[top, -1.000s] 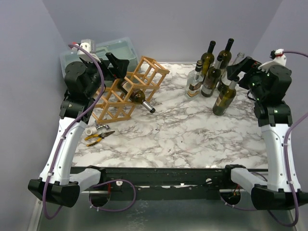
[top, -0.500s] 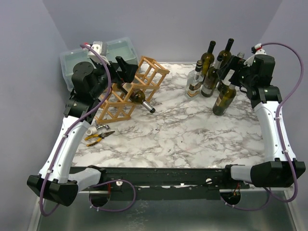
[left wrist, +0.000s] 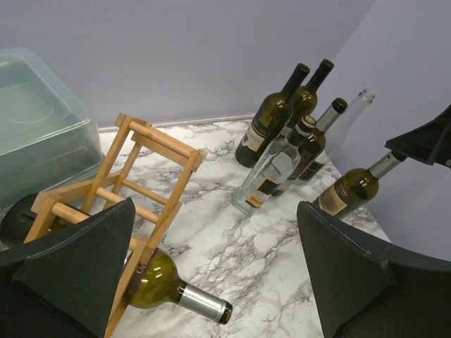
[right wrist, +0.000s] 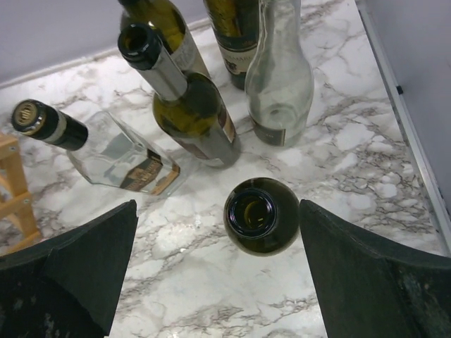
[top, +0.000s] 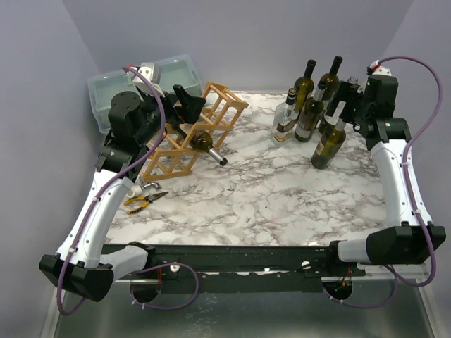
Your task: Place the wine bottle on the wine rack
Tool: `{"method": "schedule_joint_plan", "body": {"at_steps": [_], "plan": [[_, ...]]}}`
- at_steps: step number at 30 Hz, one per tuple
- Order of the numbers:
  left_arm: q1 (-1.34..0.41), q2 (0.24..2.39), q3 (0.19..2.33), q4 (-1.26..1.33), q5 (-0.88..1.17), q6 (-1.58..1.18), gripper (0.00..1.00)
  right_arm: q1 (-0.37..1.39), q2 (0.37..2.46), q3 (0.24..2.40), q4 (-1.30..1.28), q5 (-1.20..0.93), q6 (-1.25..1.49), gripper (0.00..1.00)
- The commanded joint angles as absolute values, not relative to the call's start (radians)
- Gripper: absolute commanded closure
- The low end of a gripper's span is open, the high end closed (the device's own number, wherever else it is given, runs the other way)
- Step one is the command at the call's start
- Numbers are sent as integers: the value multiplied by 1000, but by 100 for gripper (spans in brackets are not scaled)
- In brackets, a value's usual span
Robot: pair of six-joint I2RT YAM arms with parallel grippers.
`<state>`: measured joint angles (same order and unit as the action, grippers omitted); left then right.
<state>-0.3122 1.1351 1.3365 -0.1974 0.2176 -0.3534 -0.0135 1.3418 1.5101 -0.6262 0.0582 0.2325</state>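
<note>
Right arm is reaching further out over the bottles than half a second back, wrist now sitting farther from its base. Left arm is barely shifting.

Behind the left end of the light-brown wooden lattice wine rack (top: 211, 120), a pale green translucent plastic toolbox (top: 173, 70) is sitting by the wall. Left gripper (left wrist: 216, 211) is hovering over the rack's left half, fingers spread wide, gripping nothing. Just in front of the rack's near-left corner, yellow-handled pliers (top: 144, 201) are lying on the white marbled table (top: 268, 197).

The rack is running diagonally across the top view. A dark green glass bottle with a silver foil neck (top: 203, 143) is lying in one of its lower cells, neck poking out to the right.

Well to the right of the rack, a group of bottles is standing. A clear squat glass bottle with a dark cap (top: 285, 121) is nearest the rack, with several dark green ones beyond it.

Farthest right of the rack, a dark green open-mouthed wine bottle (top: 328, 144) is standing upright on the table, not on the rack. Right gripper (right wrist: 217, 211) is hanging above it, fingers parted wide, released. In the wrist view the bottle mouth is showing between the two fingers, nearer the right one. Cannot tell whether either finger is touching the neck.
</note>
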Motion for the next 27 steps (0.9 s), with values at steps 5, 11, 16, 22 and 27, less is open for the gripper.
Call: {"method": "schedule_joint_plan", "body": {"at_steps": [5, 11, 16, 22, 27], "plan": [[-323, 1122, 1327, -203, 219, -337, 1, 71, 1422, 1511, -696, 305, 178, 7], [-323, 1128, 1322, -203, 229, -339, 1, 79, 1461, 1483, -669, 401, 182, 12], [-324, 1134, 1322, -204, 231, -338, 1, 79, 1490, 1450, -628, 414, 192, 16], [-326, 1147, 1318, -204, 225, -334, 1, 80, 1492, 1394, -572, 420, 217, 35], [-330, 1165, 1316, -204, 223, -330, 1, 80, 1470, 1364, -539, 415, 227, 57]]}}
